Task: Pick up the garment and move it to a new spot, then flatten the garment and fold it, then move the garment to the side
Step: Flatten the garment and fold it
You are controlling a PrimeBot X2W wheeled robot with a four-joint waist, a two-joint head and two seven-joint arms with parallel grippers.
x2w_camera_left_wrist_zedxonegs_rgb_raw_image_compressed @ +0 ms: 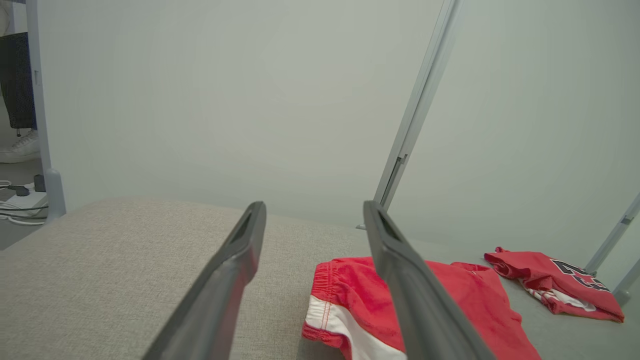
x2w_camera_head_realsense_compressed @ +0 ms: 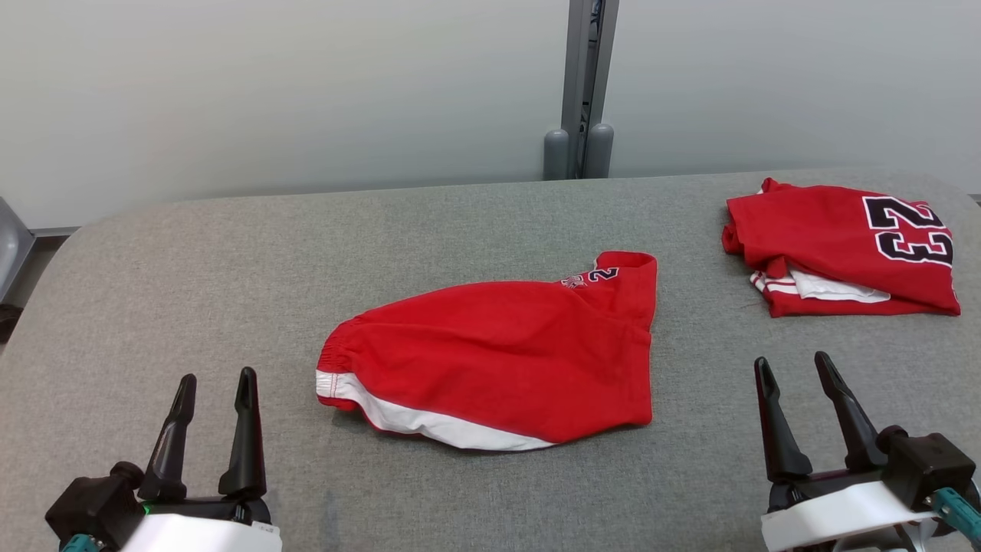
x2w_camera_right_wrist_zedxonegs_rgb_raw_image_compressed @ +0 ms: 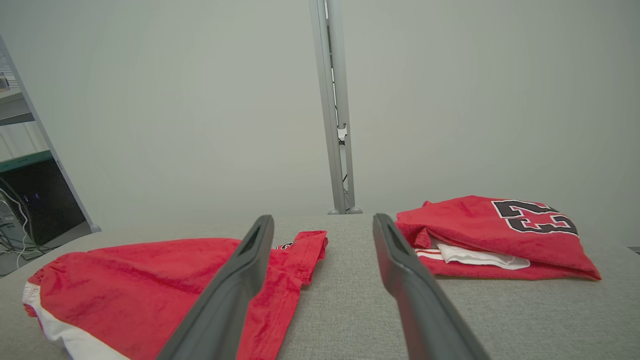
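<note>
- Lower corners, head view: the bottom edge cuts off the bodies of my left gripper (x2w_camera_head_realsense_compressed: 217, 376) and right gripper (x2w_camera_head_realsense_compressed: 791, 359).
- Centre, head view: a fold in the red shorts (x2w_camera_head_realsense_compressed: 498, 353) swallows most of their lettering (x2w_camera_head_realsense_compressed: 588, 277); I can read only a "2".
- Bottom right, left wrist view: a finger (x2w_camera_left_wrist_zedxonegs_rgb_raw_image_compressed: 412, 290) covers the shorts' middle.
- Upper left, same view: a person's dark-clad leg (x2w_camera_left_wrist_zedxonegs_rgb_raw_image_compressed: 17, 80) and white shoe (x2w_camera_left_wrist_zedxonegs_rgb_raw_image_compressed: 20, 147), cropped by the edge.

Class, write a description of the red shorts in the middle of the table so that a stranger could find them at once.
Start with the grey fabric-covered table. Near its middle lie the red shorts. Unlike the folded red jersey at the far right, with its big black 23, they show a gathered waistband and a white stripe along the near edge.
</note>
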